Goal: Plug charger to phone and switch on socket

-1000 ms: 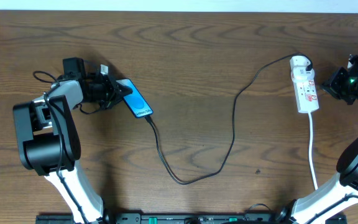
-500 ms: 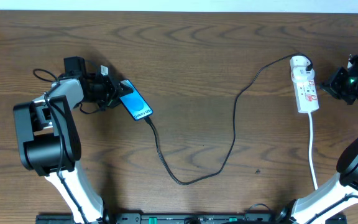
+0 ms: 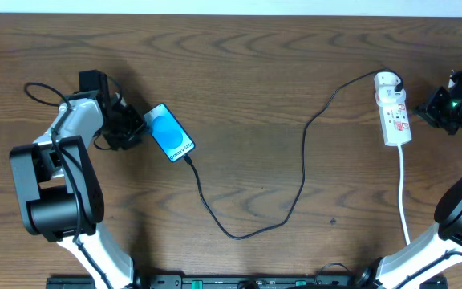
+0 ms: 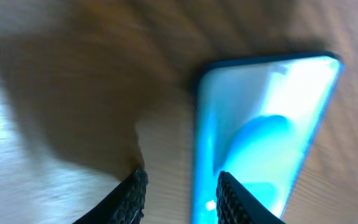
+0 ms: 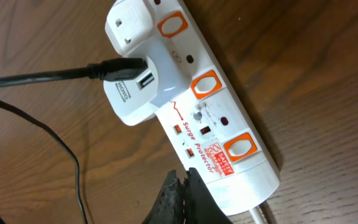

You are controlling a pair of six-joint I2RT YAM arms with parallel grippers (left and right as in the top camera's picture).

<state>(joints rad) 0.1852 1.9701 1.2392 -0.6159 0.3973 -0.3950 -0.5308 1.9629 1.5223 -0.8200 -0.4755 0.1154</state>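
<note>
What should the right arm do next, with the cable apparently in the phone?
Probably lower the shut right gripper onto the orange switch beside the white adapter on the socket. The charger appears to reach the phone's lower end and the left gripper is open, so only switching on seems left.

table (image 3: 247, 72): dark brown wood, pretty heavy grain
phone (image 3: 169, 132): flat on the left side, screen up, sitting at an angle
charger cable (image 3: 301, 160): black, loose loop across the middle, from the phone's lower end to the power strip
power strip (image 3: 394, 112): white, far right
white cord (image 3: 403, 197): runs off the strip toward the near edge
</note>
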